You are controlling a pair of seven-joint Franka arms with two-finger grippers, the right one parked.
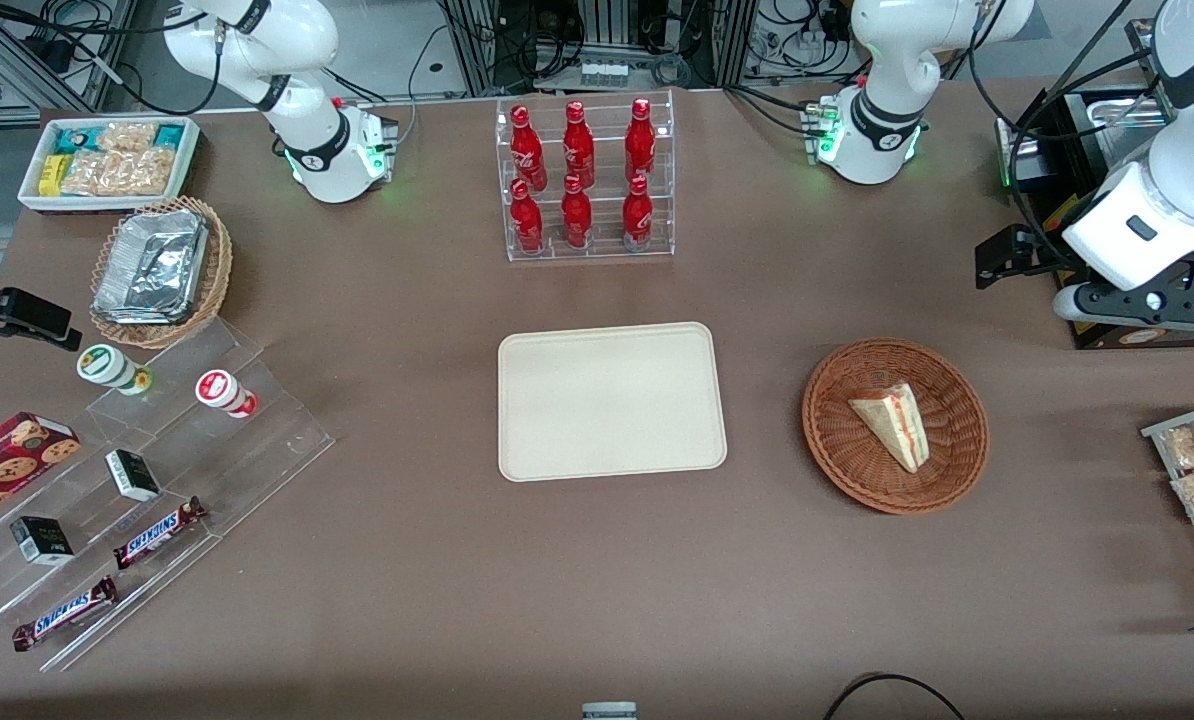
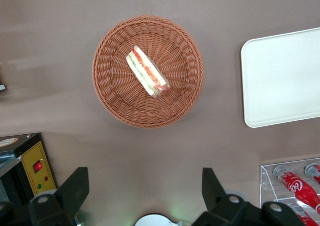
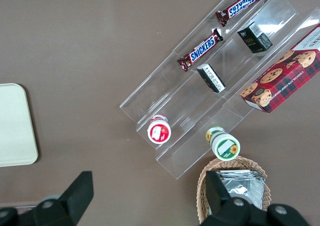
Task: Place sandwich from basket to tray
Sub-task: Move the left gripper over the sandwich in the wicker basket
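The working arm's claw [image 2: 142, 196] hangs wide open and empty high above the brown worktop [image 1: 597, 580], short of the reddish-brown basket [image 1: 957, 470], where the sandwich [image 1: 893, 424] lies on its side. A good pick likely means descending over the wedge, fingers straddling its bread faces, squeezing gently so the filling holds. The cream tray [image 1: 612, 400] waits bare at mid-worktop, near a rack of red bottles [image 1: 582, 180].

Reddish-brown woven basket [image 1: 895, 427], pale sandwich [image 1: 893, 425] (red, yellow, green filling stripes), cream tray [image 1: 612, 401], black-fingered gripper [image 2: 142, 191], red bottles [image 1: 579, 175], brown table [image 1: 597, 560]
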